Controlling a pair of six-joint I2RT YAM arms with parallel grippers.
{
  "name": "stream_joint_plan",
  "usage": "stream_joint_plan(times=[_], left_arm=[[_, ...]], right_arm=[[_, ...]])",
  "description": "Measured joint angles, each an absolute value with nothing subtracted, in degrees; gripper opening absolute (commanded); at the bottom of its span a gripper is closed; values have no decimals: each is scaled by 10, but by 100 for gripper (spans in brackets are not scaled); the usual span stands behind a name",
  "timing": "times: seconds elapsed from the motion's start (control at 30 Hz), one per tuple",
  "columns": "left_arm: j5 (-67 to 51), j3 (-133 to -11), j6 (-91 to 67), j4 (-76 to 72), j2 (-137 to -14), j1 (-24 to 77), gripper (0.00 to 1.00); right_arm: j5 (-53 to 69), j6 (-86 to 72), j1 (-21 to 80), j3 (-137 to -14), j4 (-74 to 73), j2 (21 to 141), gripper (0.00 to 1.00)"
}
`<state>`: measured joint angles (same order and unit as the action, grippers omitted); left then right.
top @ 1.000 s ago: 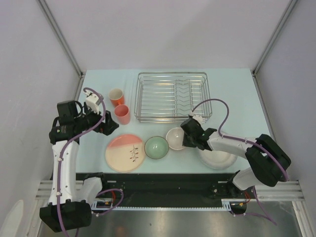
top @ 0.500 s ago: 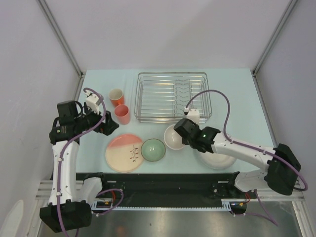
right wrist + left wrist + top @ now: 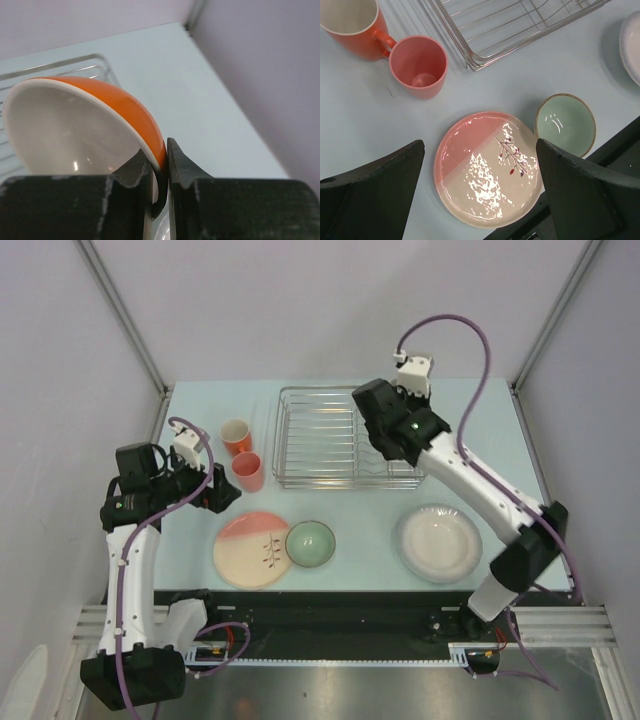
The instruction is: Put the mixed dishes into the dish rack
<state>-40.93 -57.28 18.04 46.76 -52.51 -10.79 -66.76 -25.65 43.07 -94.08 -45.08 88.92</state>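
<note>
The right hand [image 3: 160, 156] is nearly closed, its two fingers pinching the rim of the small white-and-orange bowl [image 3: 75, 127], which is held clear of the tabletop [image 3: 500, 440] and tipped on edge, the white inside facing left and the orange outside facing right in the wrist view. From above, this hand hangs over the far right part of the dish rack [image 3: 315, 440], and the bowl itself is hidden beneath the arm in that view. The silver wire rack stands at the far middle of the tabletop, and no dish can be seen in the part of it that shows. The left hand [image 3: 225, 493] is spread as wide as it goes and holds nothing; it hovers at the left side, just left of the nearer pink cup [image 3: 247, 470]. That cup stands upright and touches or almost touches the orange mug [image 3: 236, 434] beyond it, which has a handle and a cream inside; both are just left of the rack. Near the front edge, the cream-and-pink plate [image 3: 254, 549] with its leaf sprig lies flat, and the pale green bowl [image 3: 311, 543] sits upright just to its right, close against its edge. The large white plate [image 3: 438, 543] lies flat further right, well apart from the green bowl and near the rack's right corner.
</note>
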Motion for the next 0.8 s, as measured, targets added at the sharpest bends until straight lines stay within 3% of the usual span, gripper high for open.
stream_joint_plan(times=[0.37, 0.8], left_arm=[[-405, -572, 186, 473, -532, -108, 100], [-392, -572, 196, 482, -533, -108, 100]], right_arm=[[-771, -189, 338, -1136, -493, 1205, 0], [-793, -41, 317, -1166, -354, 1289, 0]])
